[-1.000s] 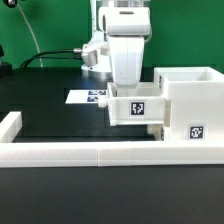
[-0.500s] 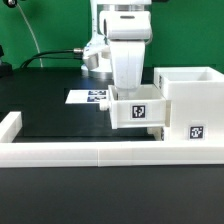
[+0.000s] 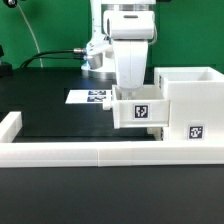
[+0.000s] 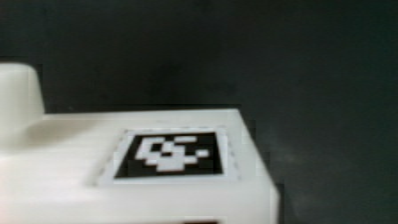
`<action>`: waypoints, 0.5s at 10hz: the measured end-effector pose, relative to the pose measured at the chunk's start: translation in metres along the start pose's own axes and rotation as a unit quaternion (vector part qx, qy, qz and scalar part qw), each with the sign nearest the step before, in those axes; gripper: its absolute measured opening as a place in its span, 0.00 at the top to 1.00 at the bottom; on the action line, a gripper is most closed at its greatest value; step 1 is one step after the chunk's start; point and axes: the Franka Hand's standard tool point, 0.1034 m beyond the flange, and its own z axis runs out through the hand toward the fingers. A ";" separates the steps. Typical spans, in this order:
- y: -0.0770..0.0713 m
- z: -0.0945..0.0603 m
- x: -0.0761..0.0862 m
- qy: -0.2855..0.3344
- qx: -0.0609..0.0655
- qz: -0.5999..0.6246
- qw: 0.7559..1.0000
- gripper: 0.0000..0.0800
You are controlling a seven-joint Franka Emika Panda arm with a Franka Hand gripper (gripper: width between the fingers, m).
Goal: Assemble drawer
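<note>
Fingers partly hidden behind tray (image 3: pixel 139 109); gripper (image 3: pixel 132 88) prob. clamped on it, jaws nearly shut. Housing (image 3: pixel 190 112) just beside, toward exterior view's right; tray needs to slide that way.

The housing (image 3: pixel 188 108) and the small tray (image 3: pixel 139 108) look like smooth white plastic with a faint sheen, each carrying a flat black-and-white tag that seems printed and matt. The table (image 3: pixel 60 125) is a dull, matt black surface; the border wall (image 3: pixel 80 152) is smooth white plastic too
</note>
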 end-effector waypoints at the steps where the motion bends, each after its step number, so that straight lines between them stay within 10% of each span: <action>1: 0.000 0.000 0.000 0.000 0.000 0.000 1.000 0.95; 5: 0.000 0.000 0.000 -0.001 0.002 0.005 1.000 0.95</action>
